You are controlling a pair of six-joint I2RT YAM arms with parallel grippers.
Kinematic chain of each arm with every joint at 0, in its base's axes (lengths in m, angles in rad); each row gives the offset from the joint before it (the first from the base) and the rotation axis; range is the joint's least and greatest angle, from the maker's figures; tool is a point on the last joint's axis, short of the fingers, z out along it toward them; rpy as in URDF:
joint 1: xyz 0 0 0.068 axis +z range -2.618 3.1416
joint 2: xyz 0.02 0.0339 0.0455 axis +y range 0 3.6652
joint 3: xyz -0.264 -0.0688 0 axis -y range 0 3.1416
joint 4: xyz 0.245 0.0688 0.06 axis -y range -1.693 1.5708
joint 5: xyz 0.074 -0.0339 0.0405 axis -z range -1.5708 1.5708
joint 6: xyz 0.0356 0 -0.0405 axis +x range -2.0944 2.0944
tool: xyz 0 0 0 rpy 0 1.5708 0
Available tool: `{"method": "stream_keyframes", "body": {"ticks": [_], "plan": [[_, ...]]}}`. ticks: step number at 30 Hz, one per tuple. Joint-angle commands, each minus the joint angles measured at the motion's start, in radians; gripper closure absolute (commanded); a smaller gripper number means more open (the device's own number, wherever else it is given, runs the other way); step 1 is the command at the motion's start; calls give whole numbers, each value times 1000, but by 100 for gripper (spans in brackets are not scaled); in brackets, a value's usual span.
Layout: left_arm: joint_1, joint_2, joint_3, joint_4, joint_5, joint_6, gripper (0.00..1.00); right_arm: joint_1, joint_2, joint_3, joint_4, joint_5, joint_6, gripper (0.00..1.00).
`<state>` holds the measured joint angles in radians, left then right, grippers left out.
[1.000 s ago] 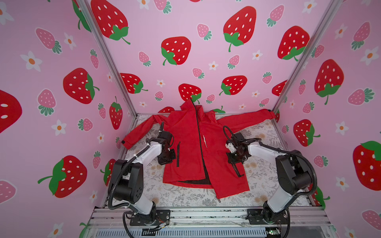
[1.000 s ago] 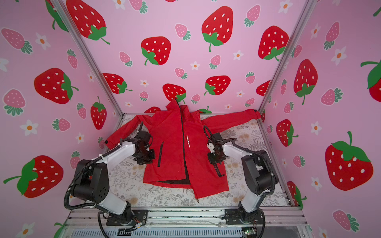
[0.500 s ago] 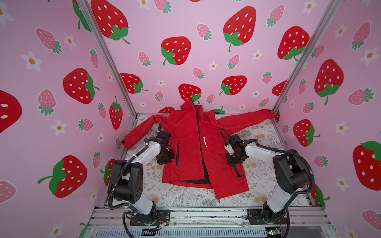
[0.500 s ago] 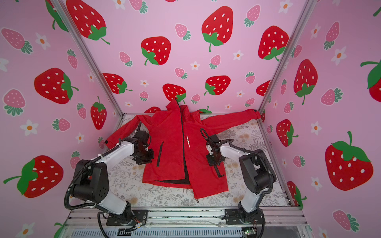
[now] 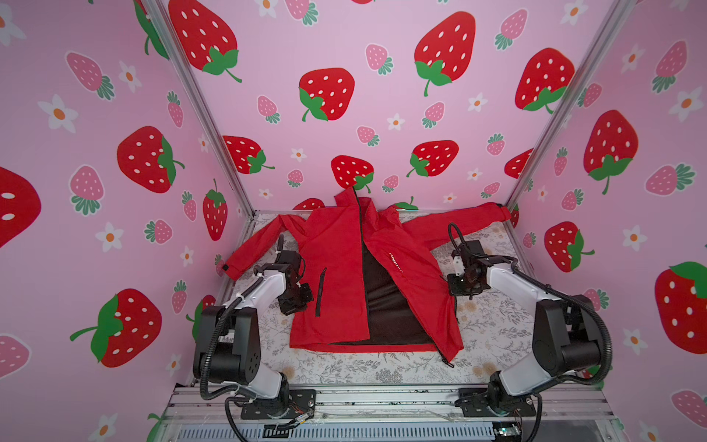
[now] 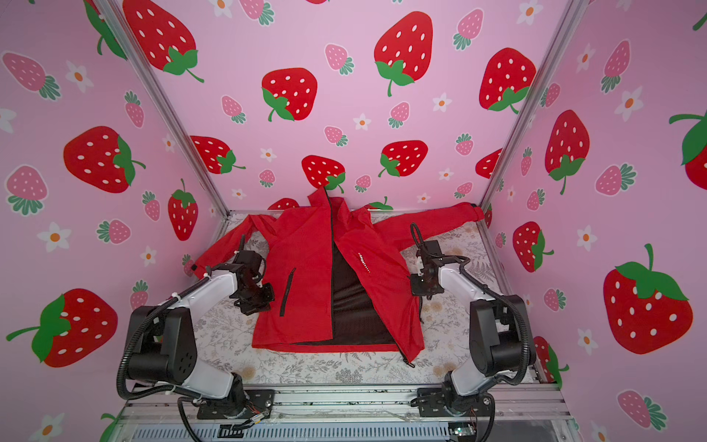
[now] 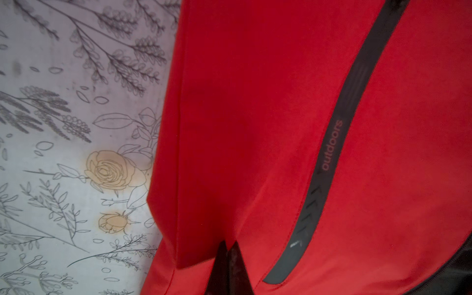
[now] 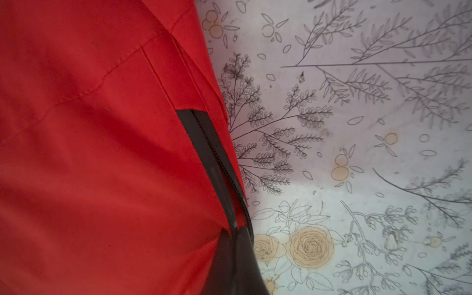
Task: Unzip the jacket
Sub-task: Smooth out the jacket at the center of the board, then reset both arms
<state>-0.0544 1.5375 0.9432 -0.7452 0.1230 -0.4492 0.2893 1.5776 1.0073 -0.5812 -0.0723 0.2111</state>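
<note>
Left hand [image 7: 224,268] is found pressed together on the side edge of the jacket [image 5: 336,275]; right hand [image 8: 233,255] is likewise pinched on the opposite edge beside a black zipper strip [image 8: 209,153]. The jacket is laid flat on the bench [image 5: 497,329], front parted from chest to hem, dark lining [image 5: 382,306] exposed. The 2 grips are judged to hold the panels apart. Closure at the collar [image 5: 354,199] cannot be confirmed.
</note>
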Motion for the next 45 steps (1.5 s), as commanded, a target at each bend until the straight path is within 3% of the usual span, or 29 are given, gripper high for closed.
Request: {"method": "stream_keyframes", "body": {"ticks": [1, 2, 5, 7, 8, 12, 16, 17, 18, 19, 21, 24, 27, 32, 37, 41, 45], "plan": [[9, -5, 8, -4, 4, 9, 93, 7, -28, -10, 27, -58, -6, 97], [12, -18, 18, -2, 0, 9, 80, 7, -57, -17, 42, -56, -1, 87], [30, -88, 58, 8, -17, 18, 49, -9, -157, -23, 80, -45, 16, 36], [51, -145, 83, 26, -29, 27, 37, -40, -205, -12, 97, -61, 19, 7], [66, -177, 95, 40, -32, 30, 33, -61, -223, -5, 112, -74, 17, 1], [143, -255, 120, 151, 0, 55, 25, -163, -256, 20, 189, -113, 15, 1], [199, -285, 92, 299, 8, 81, 24, -268, -246, 34, 294, -204, 22, 1], [213, -293, 71, 354, 37, 86, 21, -283, -240, 38, 313, -204, 9, 1], [226, -300, 41, 419, 36, 80, 6, -295, -237, 39, 333, -173, -3, 1], [240, -306, 17, 471, 39, 72, 1, -306, -235, 35, 352, -138, -12, 1], [272, -317, -55, 616, 55, 80, 1, -339, -237, -11, 461, -80, -28, 1], [282, -329, -156, 783, -59, 109, 1, -381, -249, -151, 713, -2, -36, 1], [283, -307, -205, 818, -202, 128, 1, -389, -243, -276, 938, 92, -90, 1], [283, -267, -294, 882, -318, 192, 0, -392, -196, -335, 999, 146, -178, 1], [241, -295, -404, 1061, -463, 171, 1, -391, -205, -458, 1159, 188, -167, 1], [129, -300, -459, 1151, -494, 259, 2, -392, -227, -480, 1158, 190, -183, 1], [59, -265, -545, 1254, -460, 270, 3, -391, -275, -536, 1188, 189, -185, 0]]}}
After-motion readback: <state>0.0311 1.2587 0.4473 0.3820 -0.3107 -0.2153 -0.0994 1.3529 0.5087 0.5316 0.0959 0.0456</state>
